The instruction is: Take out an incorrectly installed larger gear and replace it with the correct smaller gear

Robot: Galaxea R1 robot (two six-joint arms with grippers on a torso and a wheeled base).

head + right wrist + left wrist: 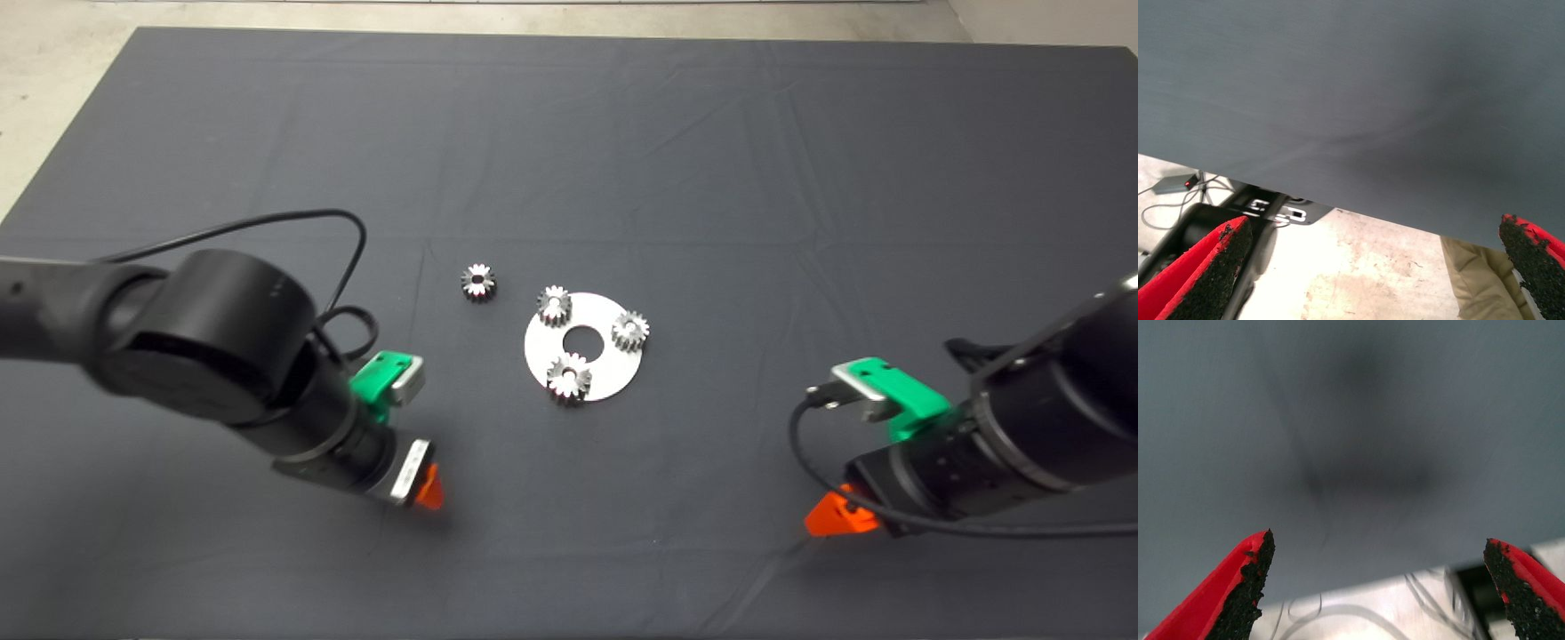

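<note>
The mat (711, 133) is spread under a round plate (613, 364). The larger gear (569, 377) is seated on its near edge; the smaller gear (478, 282) lies loose beside the plate. Both claws, left gripper (1378, 587) and right gripper (1378, 267), are held wide (nothing gripped). A straight-down approach is advised.

We see a tabletop under a dark mat (711, 160). On it lie a silver disc (597, 366) and, at its ten o'clock, one loose small gear (478, 282).
</note>
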